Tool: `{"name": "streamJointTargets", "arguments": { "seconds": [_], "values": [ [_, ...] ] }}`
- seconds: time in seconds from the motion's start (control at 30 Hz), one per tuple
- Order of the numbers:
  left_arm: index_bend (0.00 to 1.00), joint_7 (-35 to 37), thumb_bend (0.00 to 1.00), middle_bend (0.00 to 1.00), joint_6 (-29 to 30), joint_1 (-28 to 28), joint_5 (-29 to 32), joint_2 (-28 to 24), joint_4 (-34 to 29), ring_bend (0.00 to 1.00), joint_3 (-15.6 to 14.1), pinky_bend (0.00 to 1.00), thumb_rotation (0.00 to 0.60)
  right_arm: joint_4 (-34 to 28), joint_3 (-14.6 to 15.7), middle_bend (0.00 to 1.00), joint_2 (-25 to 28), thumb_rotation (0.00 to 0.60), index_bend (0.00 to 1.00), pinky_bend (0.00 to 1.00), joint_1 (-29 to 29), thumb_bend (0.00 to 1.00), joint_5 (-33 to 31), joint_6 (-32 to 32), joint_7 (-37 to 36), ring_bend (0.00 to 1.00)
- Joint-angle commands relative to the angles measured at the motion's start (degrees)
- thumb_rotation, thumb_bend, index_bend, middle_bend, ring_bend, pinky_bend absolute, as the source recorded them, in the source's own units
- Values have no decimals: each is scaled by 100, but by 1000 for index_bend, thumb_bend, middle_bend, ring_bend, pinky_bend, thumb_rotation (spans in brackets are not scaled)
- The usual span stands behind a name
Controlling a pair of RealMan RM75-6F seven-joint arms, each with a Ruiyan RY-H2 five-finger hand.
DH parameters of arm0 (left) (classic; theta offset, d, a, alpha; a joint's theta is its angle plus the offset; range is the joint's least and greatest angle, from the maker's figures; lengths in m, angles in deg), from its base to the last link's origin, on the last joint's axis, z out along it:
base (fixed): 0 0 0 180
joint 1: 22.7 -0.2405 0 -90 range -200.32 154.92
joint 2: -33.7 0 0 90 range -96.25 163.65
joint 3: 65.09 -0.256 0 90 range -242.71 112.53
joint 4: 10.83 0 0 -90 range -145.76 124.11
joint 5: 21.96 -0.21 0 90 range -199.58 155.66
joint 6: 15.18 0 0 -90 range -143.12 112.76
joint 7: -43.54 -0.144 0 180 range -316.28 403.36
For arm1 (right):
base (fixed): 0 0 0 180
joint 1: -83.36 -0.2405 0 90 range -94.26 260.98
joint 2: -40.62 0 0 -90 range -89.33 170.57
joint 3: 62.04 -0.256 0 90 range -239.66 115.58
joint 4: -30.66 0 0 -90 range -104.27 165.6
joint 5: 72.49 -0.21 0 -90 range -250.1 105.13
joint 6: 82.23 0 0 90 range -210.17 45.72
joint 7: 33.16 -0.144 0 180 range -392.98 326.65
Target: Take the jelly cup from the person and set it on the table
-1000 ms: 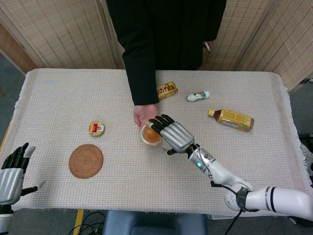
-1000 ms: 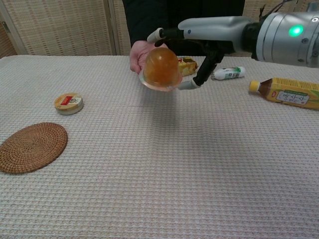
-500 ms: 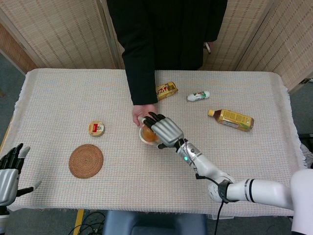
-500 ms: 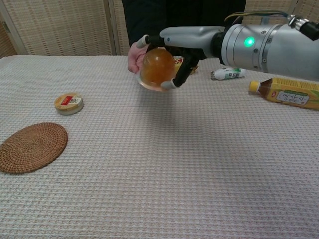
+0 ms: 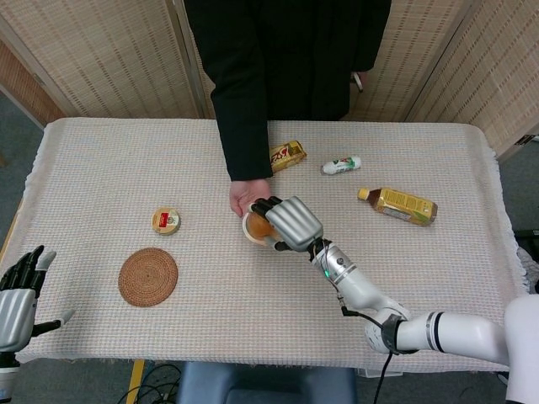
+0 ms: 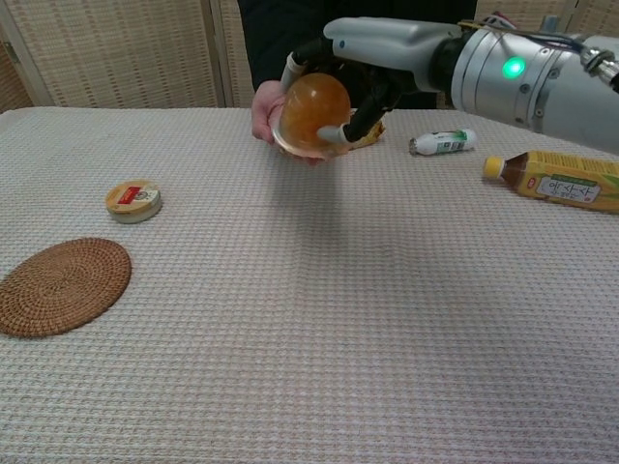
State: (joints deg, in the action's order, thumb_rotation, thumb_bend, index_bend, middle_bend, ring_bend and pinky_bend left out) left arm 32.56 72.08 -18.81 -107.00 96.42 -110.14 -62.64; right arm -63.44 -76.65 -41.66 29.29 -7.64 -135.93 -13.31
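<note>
Your right robot hand (image 6: 353, 82) wraps the cup (image 6: 311, 114) at upper centre, above the surface (image 6: 319, 329), while the person's hand (image 5: 247, 198) holds it too. Firm your grip before withdrawing.

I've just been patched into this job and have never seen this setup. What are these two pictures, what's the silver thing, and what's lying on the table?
You are looking through the robot's own two cameras. The head view looks down on the table from above; the chest view looks across it from low down.

The silver thing is the robot's right hand, a mechanical hand on an arm. Its fingers are wrapped around the orange jelly cup, which the person's hand also holds from the far side, above the cloth. The left hand waits at the near table edge, holding nothing, fingers apart.

On the cloth lie a woven coaster, a small round tin, a gold snack packet, a small white bottle and a tea bottle on its side.
</note>
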Motion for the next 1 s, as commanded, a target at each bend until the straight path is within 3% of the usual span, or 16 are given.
{"name": "streamJointTargets", "arguments": {
  "seconds": [0.03, 0.23, 0.4, 0.67, 0.9, 1.0],
  "values": [
    [87, 2, 143, 0, -2, 0, -6, -7, -3, 0, -2, 162, 600, -251, 66, 466, 306, 600, 542, 720, 236, 562, 291, -242, -250, 519],
    [87, -15, 143, 0, 22, 12, -49, -43, -37, 0, 18, 162, 600, -560, 333, 467, 946, 600, 544, 723, 757, 562, 701, -575, -674, 551],
    [87, -59, 143, 0, -5, 40, -78, -10, -66, 0, 20, 162, 600, -290, 705, 468, 1093, 600, 544, 724, 1051, 562, 785, -445, -924, 552],
    [87, -164, 143, 0, -9, 69, -130, -10, -138, 0, 24, 162, 600, 778, 1007, 442, 443, 600, 544, 723, 1124, 561, 633, 67, -1071, 546],
    [87, -185, 143, 0, 6, 15, -95, -35, -148, 0, -18, 162, 600, 1594, 1047, 386, -188, 600, 538, 550, 1086, 549, 504, 470, -1271, 436],
    [87, -191, 143, 0, 22, 5, -102, -45, -142, 0, -19, 162, 600, 1798, 1073, 354, -330, 600, 484, 466, 1066, 537, 473, 605, -1220, 370]
  ]
}}
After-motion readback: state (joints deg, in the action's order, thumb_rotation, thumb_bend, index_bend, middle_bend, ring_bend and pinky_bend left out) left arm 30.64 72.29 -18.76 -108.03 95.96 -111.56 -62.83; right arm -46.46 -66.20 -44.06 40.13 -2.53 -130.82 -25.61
